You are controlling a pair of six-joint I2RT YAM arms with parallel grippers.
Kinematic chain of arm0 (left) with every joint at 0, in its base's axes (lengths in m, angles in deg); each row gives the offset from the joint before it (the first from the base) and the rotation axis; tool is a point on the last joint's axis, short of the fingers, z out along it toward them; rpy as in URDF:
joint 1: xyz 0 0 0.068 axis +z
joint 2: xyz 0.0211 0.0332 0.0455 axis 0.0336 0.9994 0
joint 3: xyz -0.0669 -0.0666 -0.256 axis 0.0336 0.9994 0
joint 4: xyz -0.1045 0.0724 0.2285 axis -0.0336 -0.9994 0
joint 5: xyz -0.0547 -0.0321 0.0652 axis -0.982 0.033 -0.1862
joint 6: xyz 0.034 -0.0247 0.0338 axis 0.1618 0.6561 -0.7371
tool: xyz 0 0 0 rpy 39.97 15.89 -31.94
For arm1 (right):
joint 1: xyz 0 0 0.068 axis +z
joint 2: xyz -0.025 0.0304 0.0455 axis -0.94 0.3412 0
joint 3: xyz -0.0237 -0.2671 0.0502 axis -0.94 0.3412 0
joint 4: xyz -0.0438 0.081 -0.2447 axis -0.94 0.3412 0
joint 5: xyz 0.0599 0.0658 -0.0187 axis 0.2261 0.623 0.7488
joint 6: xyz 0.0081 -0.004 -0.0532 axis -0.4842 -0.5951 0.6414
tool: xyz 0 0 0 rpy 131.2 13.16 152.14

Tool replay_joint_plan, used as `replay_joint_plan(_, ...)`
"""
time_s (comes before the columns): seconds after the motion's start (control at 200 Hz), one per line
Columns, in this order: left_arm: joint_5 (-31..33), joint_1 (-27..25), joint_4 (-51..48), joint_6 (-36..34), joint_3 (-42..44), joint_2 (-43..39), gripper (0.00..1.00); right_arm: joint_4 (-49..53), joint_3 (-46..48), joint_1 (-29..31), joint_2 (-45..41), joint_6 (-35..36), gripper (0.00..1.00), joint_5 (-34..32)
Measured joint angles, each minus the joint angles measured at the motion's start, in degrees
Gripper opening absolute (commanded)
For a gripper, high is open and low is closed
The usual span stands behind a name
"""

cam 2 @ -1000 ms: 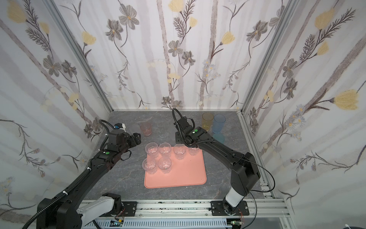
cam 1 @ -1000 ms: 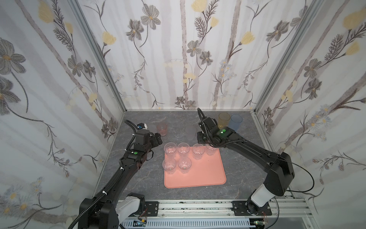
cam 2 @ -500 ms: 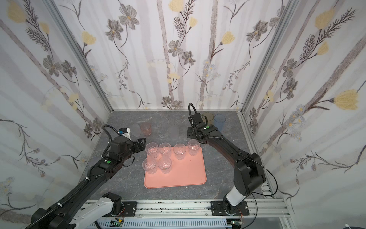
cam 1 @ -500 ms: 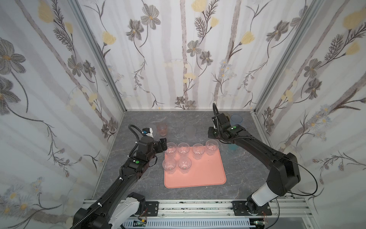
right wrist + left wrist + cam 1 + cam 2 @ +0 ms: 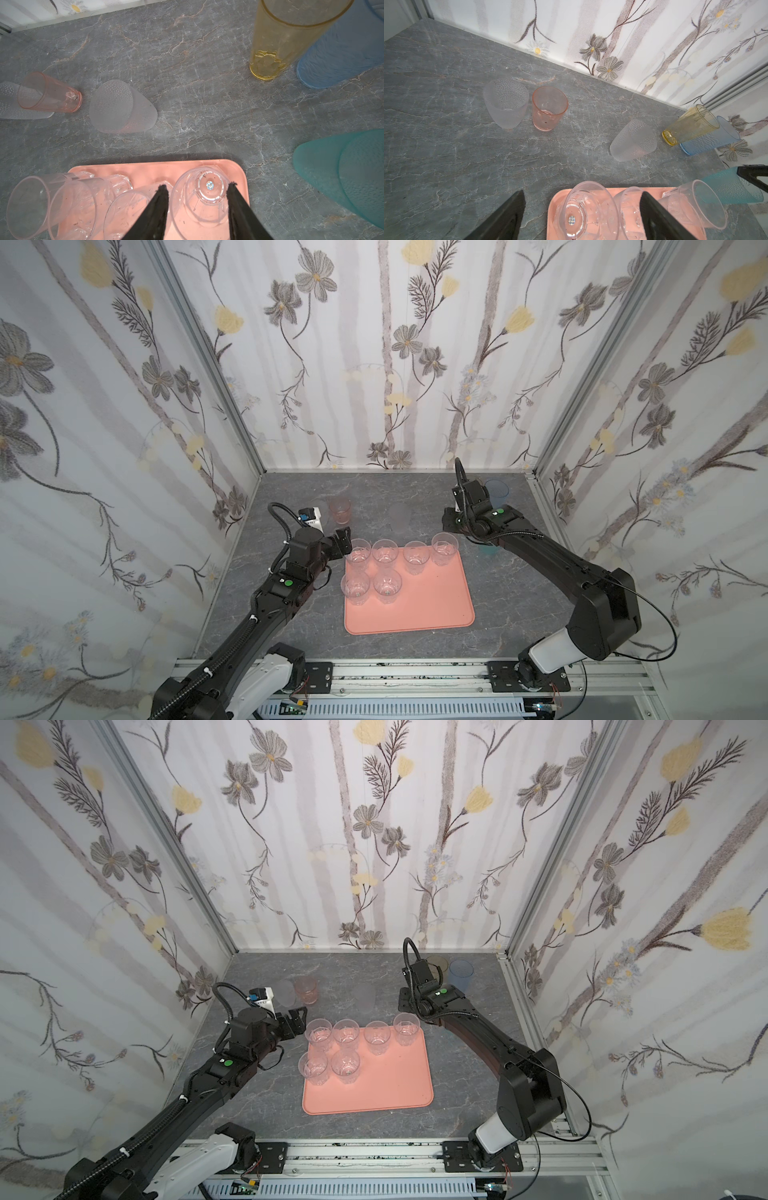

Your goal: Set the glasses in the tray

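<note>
Salmon tray (image 5: pixel 419 610) with six clear glasses (image 5: pixel 385 552); left jaws released beside it, right jaws released near corner glass (image 5: pixel 444 546).

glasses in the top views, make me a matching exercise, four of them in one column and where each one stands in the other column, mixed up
Column A
1. pink glass
2. blue glass
3. teal glass
4. clear glasses, six of them

Column B
a. far back on the right, beside the amber glass
b. upright on the tray
c. back left, next to a frosted glass
d. just off the tray's far right corner

Pairs: 1-c, 2-a, 3-d, 4-b
</note>
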Motion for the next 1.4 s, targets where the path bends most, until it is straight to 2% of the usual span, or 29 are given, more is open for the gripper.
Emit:
replay_joint_plan(0.155,0.35,1.4,-1.46,-0.2,-3.19,4.85,0.82,-0.44,0.28,0.02,-0.04,-0.5,0.47,1.36)
replay_joint_plan(0.355,-0.37,5.97,-2.64,-2.03,-9.6,11.85,0.82,-2.49,0.28,1.36,0.13,-1.95,0.47,3.37)
replay_joint_plan(0.58,-5.55,18.99,-4.37,-3.04,-16.68,21.55,0.81,-3.5,-0.22,4.2,2.05,-2.99,0.47,4.9)
replay_joint_plan(0.709,-9.01,23.1,-4.68,-2.84,-22.03,29.75,0.77,-4.33,-1.9,5.92,4.66,-3.04,0.47,5.11)
replay_joint_plan(0.854,-12.61,25.14,-4.72,-2.91,-26.71,37.09,0.71,-4.52,-3.58,7.48,5.81,-3.19,0.47,5.09)
replay_joint_plan(1.049,-13.35,25.81,-4.76,-3.74,-30.6,43.06,0.7,-4.74,-4.85,7.65,7.72,-3.17,0.47,4.83)
replay_joint_plan(1.229,-14.08,25.73,-4.83,-4.17,-30.75,43.76,0.72,-4.59,-10.82,7.34,13.81,-2.91,0.49,4.85)
replay_joint_plan(1.399,-13.38,24.61,-5.18,-4.61,-27.47,39.95,0.76,-4.28,-20.81,6.62,23.06,-2.73,0.49,4.39)
